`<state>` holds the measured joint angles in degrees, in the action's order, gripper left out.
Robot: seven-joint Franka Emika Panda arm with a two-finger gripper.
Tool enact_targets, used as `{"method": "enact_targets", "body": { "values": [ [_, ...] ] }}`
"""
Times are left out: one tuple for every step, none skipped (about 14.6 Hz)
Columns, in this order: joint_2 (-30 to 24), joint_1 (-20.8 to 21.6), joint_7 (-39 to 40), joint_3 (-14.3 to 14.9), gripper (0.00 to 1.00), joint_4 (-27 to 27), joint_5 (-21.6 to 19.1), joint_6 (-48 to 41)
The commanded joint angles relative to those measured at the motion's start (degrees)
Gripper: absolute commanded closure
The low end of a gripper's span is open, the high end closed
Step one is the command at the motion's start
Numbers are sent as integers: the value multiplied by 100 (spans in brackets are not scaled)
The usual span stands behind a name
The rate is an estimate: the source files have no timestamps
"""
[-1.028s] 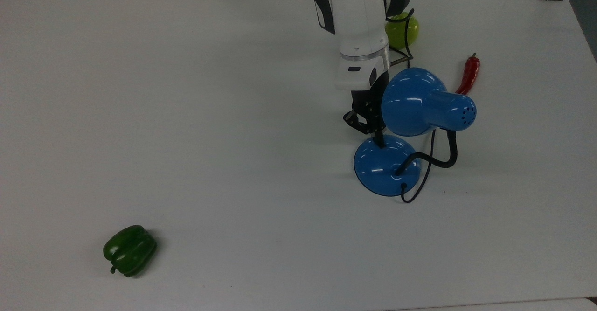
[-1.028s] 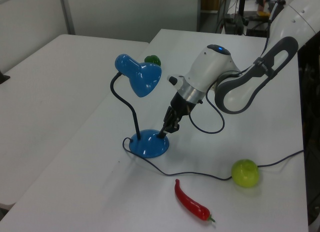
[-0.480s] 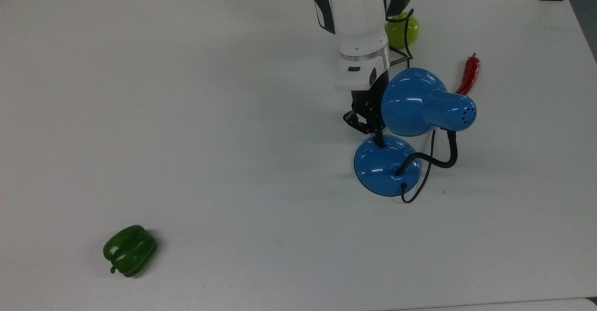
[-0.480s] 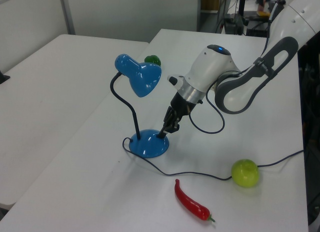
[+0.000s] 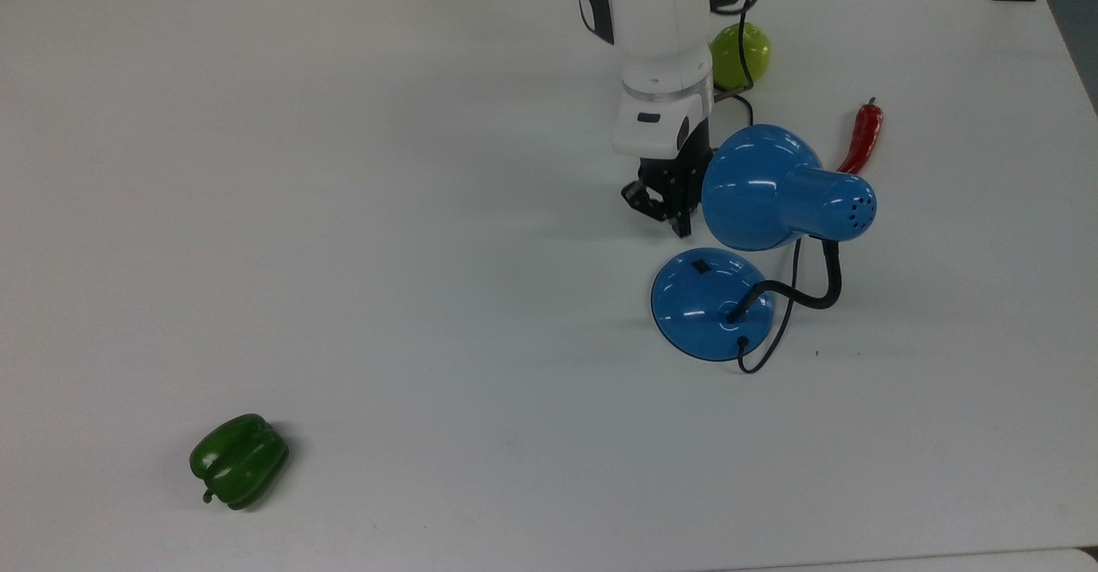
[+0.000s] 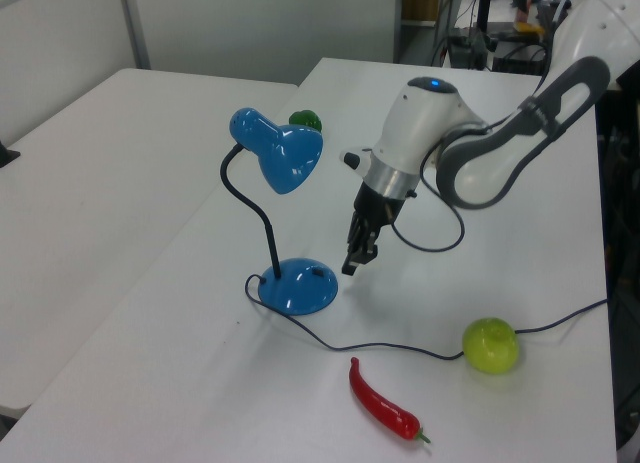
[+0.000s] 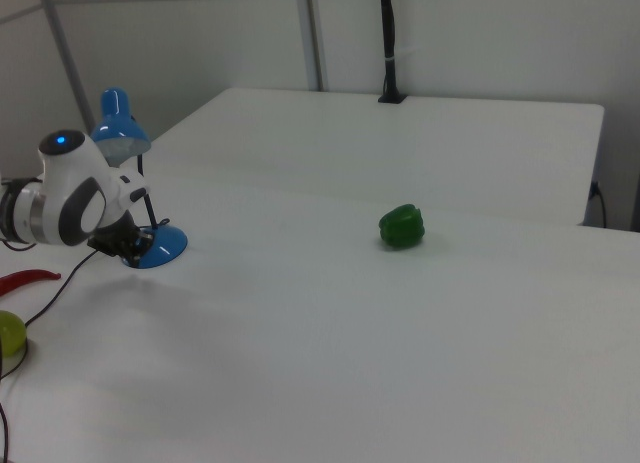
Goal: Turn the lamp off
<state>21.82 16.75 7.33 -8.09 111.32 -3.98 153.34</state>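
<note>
Beside the lamp [image 5: 755, 237] on the white bench [image 5: 386, 255] I see my gripper [image 6: 351, 266] hanging just off the blue base, clear of the small black switch [image 5: 701, 266] — fingers drawn narrow, holding nothing. Far to the top view's left lies a green pepper [image 5: 238, 460].
</note>
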Motion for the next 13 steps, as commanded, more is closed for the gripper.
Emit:
{"method": "enact_targets", "body": {
  "values": [
    [-722, -101, -21, 35, 87, 215, -15, -1330],
    [-819, -110, -38, 35, 80, 206, -15, -1638],
    [-976, -119, -152, 79, 72, 206, -15, -2041],
    [-1108, -119, -231, 97, 63, 198, -15, -2315],
    [-1318, -119, -249, 175, 47, 197, -6, -2744],
    [-1555, -119, -223, 315, 32, 163, -15, -3123],
    [-1680, -119, -223, 395, 19, 110, -15, -3396],
    [-1794, -119, -258, 448, 0, 23, -15, -3686],
    [-1900, -119, -276, 509, 0, -91, -15, -3959],
    [-2040, -119, -267, 666, 0, -293, -15, -4396],
    [-2076, -119, -276, 764, 0, -477, -15, -4714],
    [-2103, -119, -293, 939, 0, -740, -23, -5213],
    [-2155, -119, -311, 1036, 0, -926, -23, -5479]
  ]
}}
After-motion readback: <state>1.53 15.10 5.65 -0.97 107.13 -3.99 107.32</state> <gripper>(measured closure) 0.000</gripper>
